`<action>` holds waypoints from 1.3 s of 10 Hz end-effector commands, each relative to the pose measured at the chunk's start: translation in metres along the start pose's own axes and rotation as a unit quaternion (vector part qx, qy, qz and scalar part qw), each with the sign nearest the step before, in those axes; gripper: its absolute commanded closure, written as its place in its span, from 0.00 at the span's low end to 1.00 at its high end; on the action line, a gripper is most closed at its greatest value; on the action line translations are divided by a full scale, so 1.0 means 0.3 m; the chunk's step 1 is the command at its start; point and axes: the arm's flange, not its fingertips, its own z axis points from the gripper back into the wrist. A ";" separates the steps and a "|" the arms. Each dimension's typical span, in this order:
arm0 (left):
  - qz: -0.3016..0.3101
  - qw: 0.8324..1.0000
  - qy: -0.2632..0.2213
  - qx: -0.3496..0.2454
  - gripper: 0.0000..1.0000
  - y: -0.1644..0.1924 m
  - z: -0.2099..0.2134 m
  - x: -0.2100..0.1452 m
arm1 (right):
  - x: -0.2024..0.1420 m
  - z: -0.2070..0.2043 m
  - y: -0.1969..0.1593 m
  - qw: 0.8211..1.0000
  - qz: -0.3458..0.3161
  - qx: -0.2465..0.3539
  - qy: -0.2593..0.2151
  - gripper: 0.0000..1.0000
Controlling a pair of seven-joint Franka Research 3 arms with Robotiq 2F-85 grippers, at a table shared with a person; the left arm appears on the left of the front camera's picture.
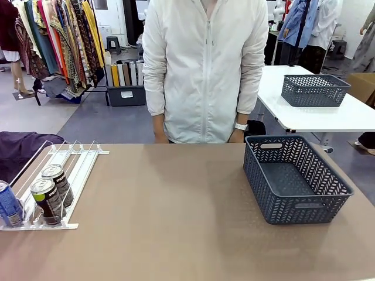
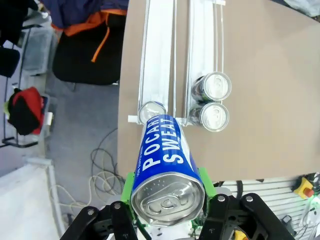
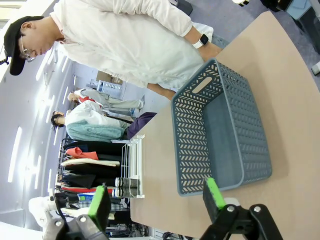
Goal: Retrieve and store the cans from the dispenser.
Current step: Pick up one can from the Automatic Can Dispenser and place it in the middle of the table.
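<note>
Gripping a blue slim drink can with white print [image 2: 162,150] by its body, the left end effector [image 2: 167,192] is clenched on it over the end stop of the long white and clear plastic rail dispenser [image 2: 157,50]; two black cans with green marks [image 1: 47,199] sit one behind the other in a neighbouring lane; right end effector [image 3: 157,197] spread wide, grasping nothing, facing a dark grey-blue lattice basket [image 3: 190,130] on the brown worktop [image 1: 176,211].

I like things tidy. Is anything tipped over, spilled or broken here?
Nothing stands out. Two black slim drink cans stand in the white plastic rack, the left gripper holds a blue drink can, and the grey-blue lattice basket sits flat. No spills.
</note>
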 end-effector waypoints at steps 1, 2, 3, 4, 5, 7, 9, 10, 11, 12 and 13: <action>-0.005 1.000 -0.001 0.005 1.00 -0.016 0.011 -0.007 | 0.009 -0.002 0.003 1.000 0.007 0.013 -0.009 0.00; -0.005 1.000 -0.001 0.005 1.00 -0.016 0.011 -0.007 | 0.009 -0.002 0.003 1.000 0.007 0.013 -0.009 0.00; -0.005 1.000 -0.001 0.005 1.00 -0.016 0.011 -0.007 | 0.009 -0.002 0.003 1.000 0.007 0.013 -0.009 0.00; -0.004 1.000 0.003 0.002 1.00 -0.012 -0.003 -0.002 | 0.009 -0.002 0.003 1.000 0.007 0.013 -0.009 0.00; 0.009 1.000 -0.010 -0.023 1.00 -0.117 0.018 0.033 | 0.009 -0.002 0.003 1.000 0.007 0.013 -0.009 0.00; -0.055 0.995 -0.046 -0.075 1.00 -0.410 0.037 0.135 | 0.009 -0.002 0.003 1.000 0.007 0.013 -0.009 0.00; -0.160 0.981 -0.021 -0.107 1.00 -0.769 -0.076 0.229 | 0.009 -0.002 0.003 1.000 0.007 0.013 -0.009 0.00; -0.191 0.975 -0.002 -0.116 1.00 -0.908 -0.146 0.234 | 0.009 -0.002 0.003 1.000 0.007 0.013 -0.009 0.00; -0.210 0.973 -0.011 -0.092 1.00 -1.050 -0.217 0.201 | 0.009 -0.002 0.003 1.000 0.007 0.013 -0.009 0.00; -0.242 0.969 -0.004 -0.057 1.00 -1.187 -0.296 0.133 | 0.009 -0.002 0.003 1.000 0.007 0.013 -0.009 0.00; -0.267 0.962 0.018 -0.049 1.00 -1.262 -0.360 0.090 | 0.009 -0.002 0.003 1.000 0.007 0.013 -0.009 0.00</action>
